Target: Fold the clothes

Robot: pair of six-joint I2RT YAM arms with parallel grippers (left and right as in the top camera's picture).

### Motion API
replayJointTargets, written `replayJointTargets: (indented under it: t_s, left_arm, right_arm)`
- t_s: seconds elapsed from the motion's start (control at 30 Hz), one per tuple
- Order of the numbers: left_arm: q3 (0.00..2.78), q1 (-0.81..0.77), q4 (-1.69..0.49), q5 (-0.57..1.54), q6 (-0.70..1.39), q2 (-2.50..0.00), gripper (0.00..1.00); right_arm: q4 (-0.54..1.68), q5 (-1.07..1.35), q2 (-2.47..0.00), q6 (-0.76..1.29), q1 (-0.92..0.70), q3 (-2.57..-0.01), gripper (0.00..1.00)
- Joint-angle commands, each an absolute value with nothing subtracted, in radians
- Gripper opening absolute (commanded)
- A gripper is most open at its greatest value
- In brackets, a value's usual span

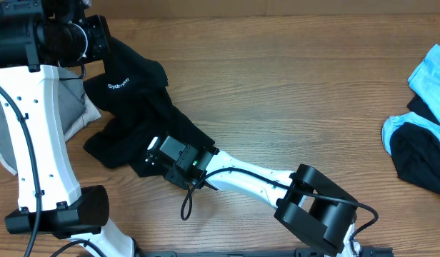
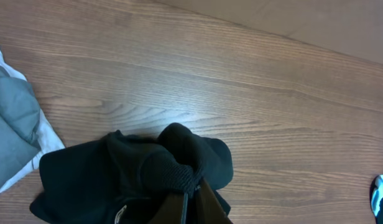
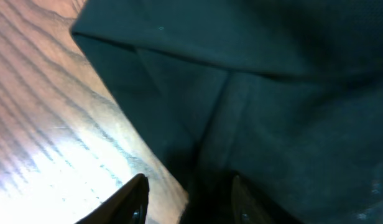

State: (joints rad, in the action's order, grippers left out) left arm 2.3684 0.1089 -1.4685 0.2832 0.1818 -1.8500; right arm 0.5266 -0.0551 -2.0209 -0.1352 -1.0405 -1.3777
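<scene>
The large black garment (image 1: 138, 114) with small white lettering lies crumpled at the table's left. My left gripper (image 1: 98, 39) is shut on its upper part and holds a ribbed bunch of the garment (image 2: 173, 171) above the table; the fingers (image 2: 190, 199) are pinched together. My right gripper (image 1: 154, 151) is at the garment's lower edge, low on the table. In the right wrist view its fingers (image 3: 186, 196) are open, with the hem of the black garment (image 3: 253, 93) between them.
A grey and white garment (image 1: 66, 114) lies at the far left, also in the left wrist view (image 2: 14, 118). Light blue and black clothes (image 1: 423, 135) are piled at the right edge. Bare wood table (image 1: 291, 86) lies between.
</scene>
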Motion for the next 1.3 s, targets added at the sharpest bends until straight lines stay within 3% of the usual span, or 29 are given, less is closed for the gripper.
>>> replayJointTargets:
  t_s: [0.0, 0.37, 0.63, 0.87, 0.97, 1.27]
  left_arm:
    - [2.376, 0.106, -1.466, 0.278, 0.187, -1.839, 0.04]
    - [2.376, 0.106, -1.47, 0.278, 0.187, -1.839, 0.04]
    - [2.376, 0.106, -1.473, 0.278, 0.187, -1.839, 0.04]
    - [2.376, 0.102, -1.473, 0.278, 0.18, -1.839, 0.04]
    - [2.376, 0.104, -1.479, 0.278, 0.179, -1.839, 0.04]
    - [2.376, 0.104, -1.48, 0.277, 0.179, -1.839, 0.04]
  right_arm:
    - [0.516, -0.13, -2.026, -0.127, -1.037, -1.374, 0.49]
    - [0.506, -0.13, -2.074, -0.127, -1.037, -1.374, 0.47]
    - [0.503, -0.132, -2.08, -0.127, -1.036, -1.374, 0.29]
    - [0.498, -0.142, -2.08, -0.127, -1.032, -1.374, 0.24]
    - [0.494, -0.142, -2.08, -0.127, -1.023, -1.374, 0.04]
    - [0.521, -0.159, -2.075, -0.126, -1.019, -1.377, 0.04]
